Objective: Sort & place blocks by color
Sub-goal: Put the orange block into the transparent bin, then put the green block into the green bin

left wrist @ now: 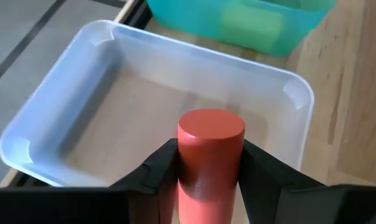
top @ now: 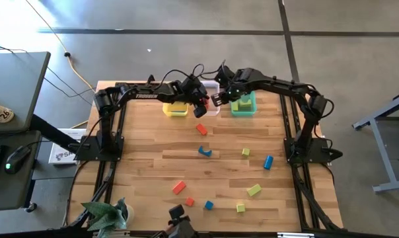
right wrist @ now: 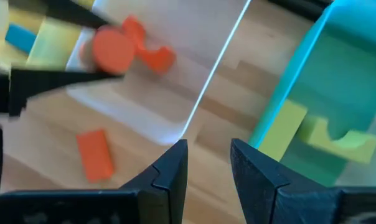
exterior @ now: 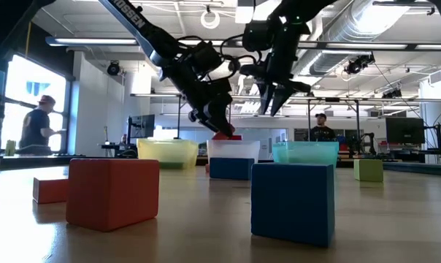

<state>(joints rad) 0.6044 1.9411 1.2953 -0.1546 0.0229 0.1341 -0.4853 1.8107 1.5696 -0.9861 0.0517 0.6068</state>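
A red-orange cylinder [left wrist: 210,155] is gripped across its smooth round sides by the left claw [left wrist: 206,171] above the clear tray [left wrist: 63,99]; light, rigid, likely slippery. The right claw [right wrist: 208,165] hangs empty, slightly parted, nearby.

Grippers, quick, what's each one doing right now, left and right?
Left gripper: closed on a red-orange cylinder, above the clear tray.
Right gripper: holds nothing, fingers slightly apart, by the teal tray.
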